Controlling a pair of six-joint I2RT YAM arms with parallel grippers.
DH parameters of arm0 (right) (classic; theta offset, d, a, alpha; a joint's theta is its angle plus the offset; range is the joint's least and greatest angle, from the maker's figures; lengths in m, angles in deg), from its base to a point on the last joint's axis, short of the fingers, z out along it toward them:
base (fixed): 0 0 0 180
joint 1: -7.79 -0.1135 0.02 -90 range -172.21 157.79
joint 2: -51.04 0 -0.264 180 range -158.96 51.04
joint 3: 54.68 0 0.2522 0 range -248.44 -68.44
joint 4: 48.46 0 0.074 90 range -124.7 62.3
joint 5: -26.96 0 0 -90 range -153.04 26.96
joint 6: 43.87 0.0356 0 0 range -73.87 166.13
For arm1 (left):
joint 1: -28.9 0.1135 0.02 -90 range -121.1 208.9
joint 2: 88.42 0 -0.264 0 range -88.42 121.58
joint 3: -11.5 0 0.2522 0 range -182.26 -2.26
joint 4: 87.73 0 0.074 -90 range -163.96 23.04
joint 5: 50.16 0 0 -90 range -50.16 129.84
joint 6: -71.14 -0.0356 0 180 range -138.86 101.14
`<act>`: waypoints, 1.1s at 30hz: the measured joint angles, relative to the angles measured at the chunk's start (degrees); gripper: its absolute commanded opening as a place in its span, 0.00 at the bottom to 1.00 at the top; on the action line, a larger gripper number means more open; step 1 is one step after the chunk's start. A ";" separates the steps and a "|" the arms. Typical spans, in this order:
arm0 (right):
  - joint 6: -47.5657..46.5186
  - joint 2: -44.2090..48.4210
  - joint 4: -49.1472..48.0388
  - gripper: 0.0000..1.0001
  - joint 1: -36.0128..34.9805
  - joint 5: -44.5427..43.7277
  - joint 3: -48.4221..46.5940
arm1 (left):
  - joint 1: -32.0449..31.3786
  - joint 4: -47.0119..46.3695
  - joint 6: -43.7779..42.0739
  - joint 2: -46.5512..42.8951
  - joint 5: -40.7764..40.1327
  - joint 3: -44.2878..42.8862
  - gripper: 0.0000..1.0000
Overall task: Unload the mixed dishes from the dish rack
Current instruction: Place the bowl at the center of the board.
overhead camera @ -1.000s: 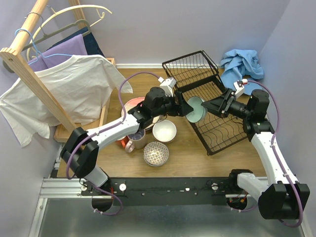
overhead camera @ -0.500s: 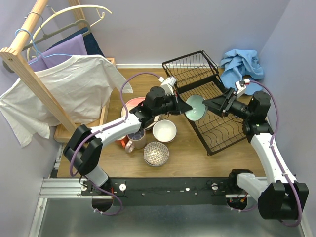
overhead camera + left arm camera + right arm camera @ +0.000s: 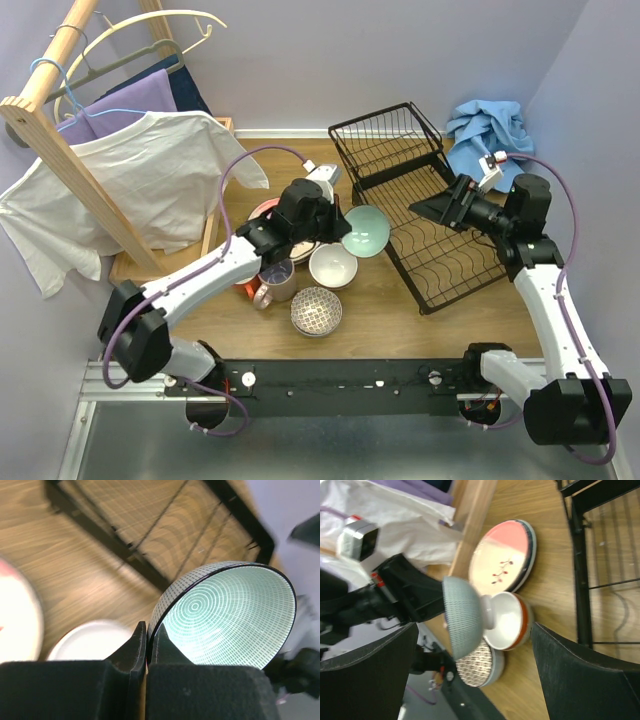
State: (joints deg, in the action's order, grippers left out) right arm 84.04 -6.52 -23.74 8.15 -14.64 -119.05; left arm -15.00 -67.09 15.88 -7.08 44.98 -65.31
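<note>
Top external view: my left gripper (image 3: 333,222) pinches the rim of the green bowl (image 3: 366,230) just off the rack (image 3: 440,270), above the table (image 3: 400,320), right gripper (image 3: 435,208) wide and empty; next I'd set it down beside the white bowl (image 3: 333,265).

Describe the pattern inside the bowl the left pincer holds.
Bowl: pale-green concentric dashed rings, best in left wrist view.

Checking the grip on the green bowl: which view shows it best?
Left wrist: close up, the left gripper pinches the pale-green bowl by its rim. Top external shows it small; right wrist shows only its patterned outside.
</note>
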 measured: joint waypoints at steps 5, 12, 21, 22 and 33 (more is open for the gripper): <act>-6.47 -0.07 4.74 1.00 0.00 -5.03 -1.42 | -1.86 13.90 -5.92 -6.82 -5.44 -0.04 0.00; -9.99 -1.46 6.62 1.00 0.00 -8.74 -1.42 | -6.49 27.91 -7.26 -15.80 -9.92 3.50 0.00; -11.02 -3.69 6.67 1.00 0.00 -10.38 -1.42 | -10.54 37.73 -6.10 -16.24 -13.49 8.48 0.00; -11.02 -3.74 6.67 1.00 0.00 -10.45 -1.42 | -10.64 38.07 -6.03 -16.02 -13.60 8.61 0.00; -11.39 -3.67 6.75 1.00 0.00 -11.58 -0.28 | -11.80 35.98 -5.90 -10.95 -13.88 10.88 0.16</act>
State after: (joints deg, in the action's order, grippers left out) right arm 72.66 -10.19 -16.99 8.15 -26.22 -119.34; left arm -26.80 -31.11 9.98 -18.03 31.11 -54.43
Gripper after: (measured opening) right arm 0.996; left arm 0.083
